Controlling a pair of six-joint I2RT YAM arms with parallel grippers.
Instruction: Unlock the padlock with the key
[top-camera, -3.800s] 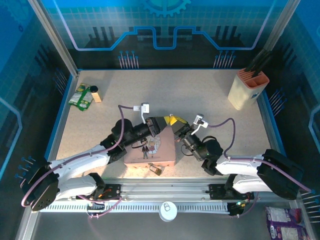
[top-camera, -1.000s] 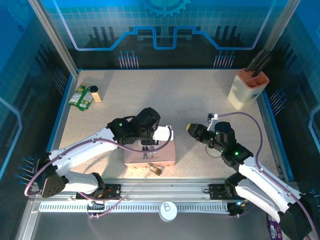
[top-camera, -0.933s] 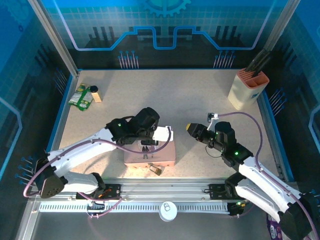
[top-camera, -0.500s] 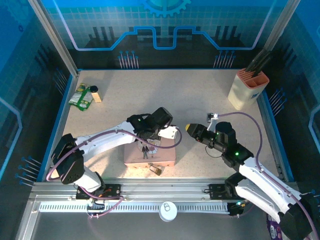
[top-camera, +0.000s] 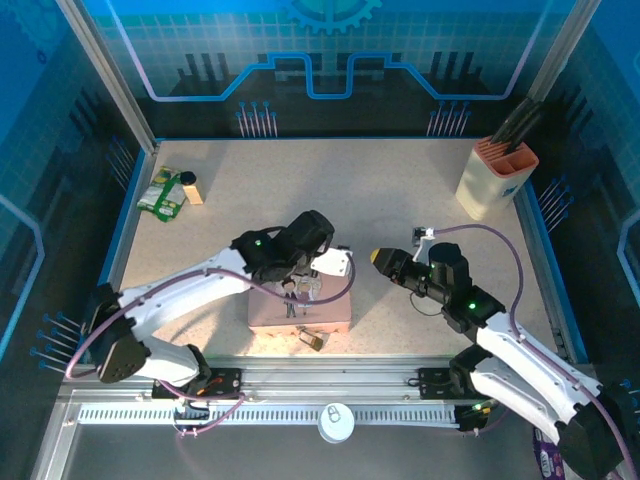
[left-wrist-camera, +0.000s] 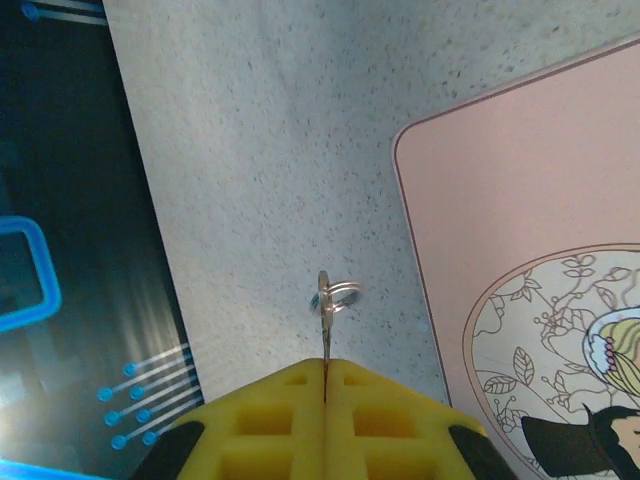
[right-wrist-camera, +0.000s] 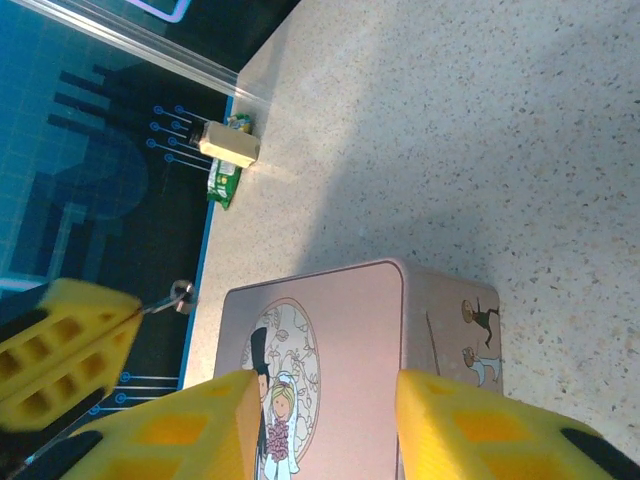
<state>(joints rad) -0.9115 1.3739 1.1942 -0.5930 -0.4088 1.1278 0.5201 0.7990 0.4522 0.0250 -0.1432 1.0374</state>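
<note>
**Key in the left grip, padlock across the tin toward the near edge**

The left end effector (left-wrist-camera: 325, 368) has its yellow pads clenched on the key (left-wrist-camera: 324, 315). The key's long axis runs straight out from between the pads, and its small ring (left-wrist-camera: 341, 296) sits at the outer end. How much of the key is buried in the pads cannot be told.

This end effector hangs above the bench (top-camera: 420, 200) by the far edge of the pink tin (top-camera: 330, 312). The padlock (top-camera: 311, 339) lies against the tin's near side, close to the near edge of the bench. From the key, the lock is therefore across the lid, toward the arm bases. It is too small in the top view for its long axis or keyhole side to be read.

The right end effector (top-camera: 376, 257) is spread apart and carries nothing. It hovers just off the tin's right side, pointing at the tin. The left end effector is probably the nearer of the two to the lock, and the empty right one looks free to steady it.

Against the earliest frame, both arms have come down from a higher huddle at the tin's far edge, and the right has drawn back to the right. Over the last half second the left wrist has pulled back a little to the left. The tin and the padlock have not moved.
</note>
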